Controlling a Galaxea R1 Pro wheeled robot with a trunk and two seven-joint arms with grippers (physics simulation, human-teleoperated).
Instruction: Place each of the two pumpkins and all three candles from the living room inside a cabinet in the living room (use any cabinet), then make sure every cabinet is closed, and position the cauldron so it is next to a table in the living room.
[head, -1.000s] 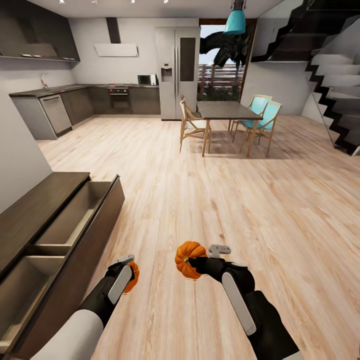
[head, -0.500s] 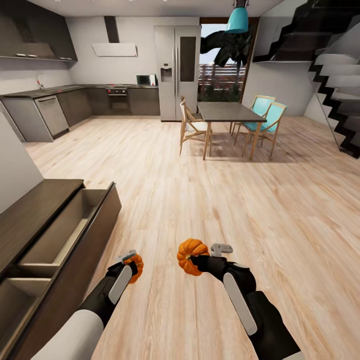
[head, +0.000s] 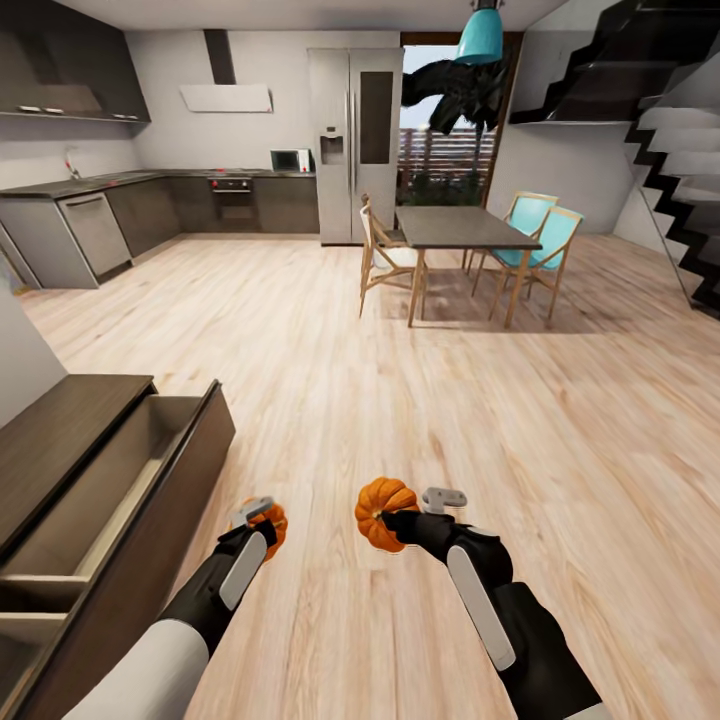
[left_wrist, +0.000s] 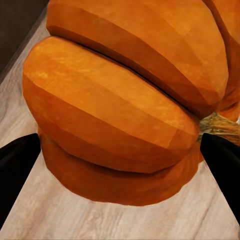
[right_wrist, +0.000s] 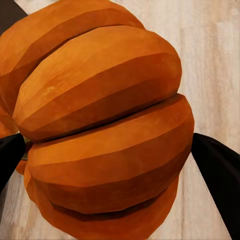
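Each hand carries one of the pumpkins above the wooden floor. My left gripper (head: 262, 522) is shut on a small orange pumpkin (head: 270, 524), whose ribs show close up as the pumpkin (left_wrist: 120, 100) in the left wrist view, between black fingers (left_wrist: 15, 165). My right gripper (head: 392, 520) is shut on the other pumpkin (head: 382, 512), seen close as the pumpkin (right_wrist: 105, 130) in the right wrist view. The long dark-brown cabinet (head: 60, 440) stands at my left with two drawers (head: 110, 490) pulled open, their pale interiors bare. The candles and the cauldron are out of view.
A dining table (head: 455, 228) with wooden and teal chairs (head: 540, 240) stands ahead. Grey kitchen cupboards (head: 150, 205), an oven and a fridge (head: 355, 145) line the far wall. Stairs (head: 680, 150) rise at the right. Wide wooden floor (head: 420, 400) lies between.
The whole view has shifted as the camera turned and moved, sliding the cabinet left and down. Both grippers keep their pumpkins in nearly the same place before me.
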